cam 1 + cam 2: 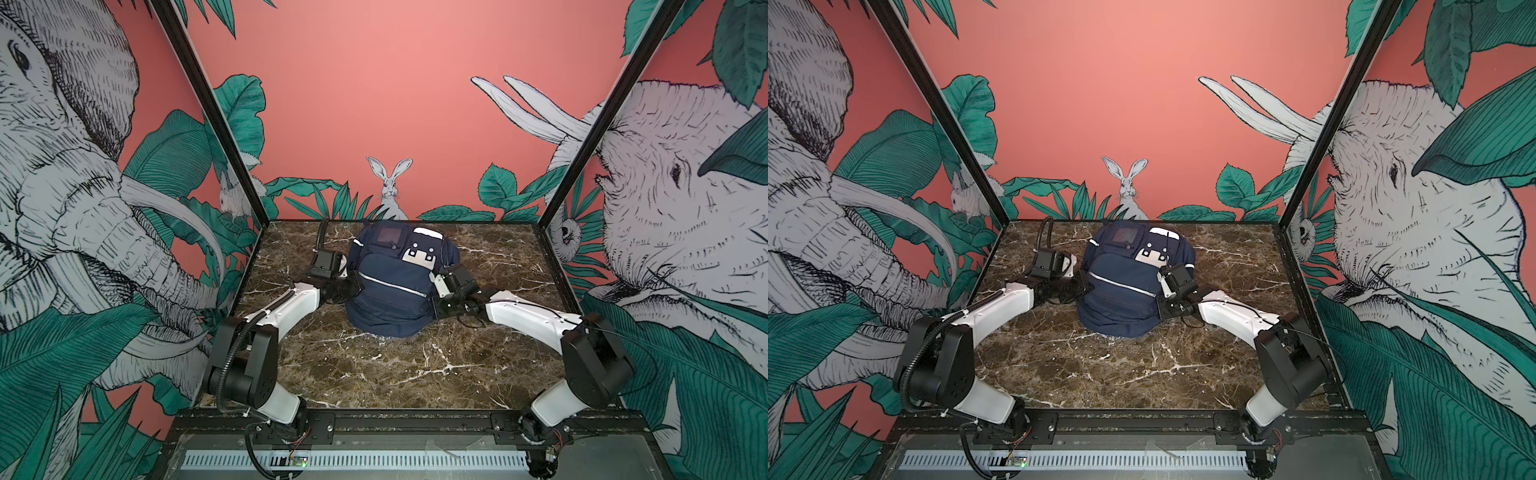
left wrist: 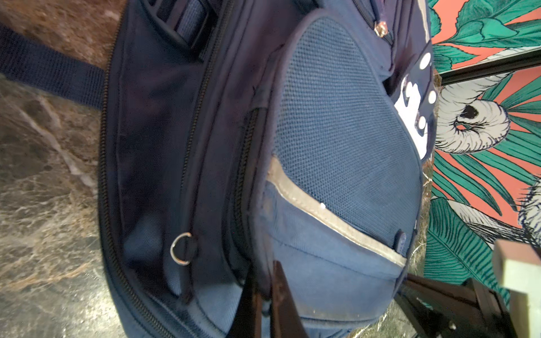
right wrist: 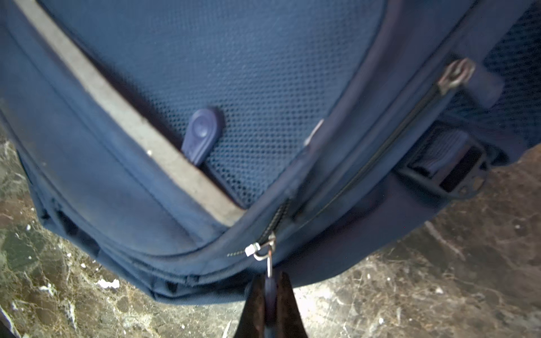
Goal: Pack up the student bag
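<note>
The navy student bag (image 1: pixel 390 291) (image 1: pixel 1121 291) lies front side up in the middle of the marble table, its grey stripe (image 2: pixel 330 216) (image 3: pixel 126 117) crossing the front pocket. At the bag's left flank my left gripper (image 2: pixel 266 278) (image 1: pixel 352 287) is shut, pinching a fold of navy fabric at the pocket's edge seam. On the bag's right flank my right gripper (image 3: pixel 270 281) (image 1: pixel 433 311) is shut on the dark blue zipper pull (image 3: pixel 270 288). That pull hangs by a metal ring from the slider (image 3: pixel 263 248), near the lower end of the zipper track.
The marble table (image 1: pixel 374 374) is bounded by black frame posts and printed walls on three sides. A navy strap (image 2: pixel 49 70) trails from the bag over the table. A metal D-ring (image 2: pixel 181 248) and a strap buckle (image 3: pixel 448 166) sit on the bag's sides.
</note>
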### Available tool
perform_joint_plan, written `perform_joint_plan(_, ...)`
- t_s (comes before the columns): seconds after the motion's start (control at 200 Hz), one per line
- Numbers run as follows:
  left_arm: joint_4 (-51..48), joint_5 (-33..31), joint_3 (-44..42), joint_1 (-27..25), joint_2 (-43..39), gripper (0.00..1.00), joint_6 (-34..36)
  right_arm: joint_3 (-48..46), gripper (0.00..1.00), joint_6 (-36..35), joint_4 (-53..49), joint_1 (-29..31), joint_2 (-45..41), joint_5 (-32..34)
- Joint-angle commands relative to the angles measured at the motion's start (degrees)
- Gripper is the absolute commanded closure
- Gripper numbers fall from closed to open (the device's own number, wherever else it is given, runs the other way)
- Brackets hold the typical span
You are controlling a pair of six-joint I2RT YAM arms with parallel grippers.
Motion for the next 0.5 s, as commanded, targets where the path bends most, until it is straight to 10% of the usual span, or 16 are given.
perform_joint_plan(0.0,-0.95,-3.88,0.93,1.74,0.1,1.0,2.03,2.24,1.0,0.41,0.18,-4.1,3.39,4.07)
perform_joint_plan(0.495,-0.21,-1.11,3.49,-0.24,5.33,1.0,2.2,13.88,1.0,-0.46,-0.5,-12.96,11.44,-0.3)
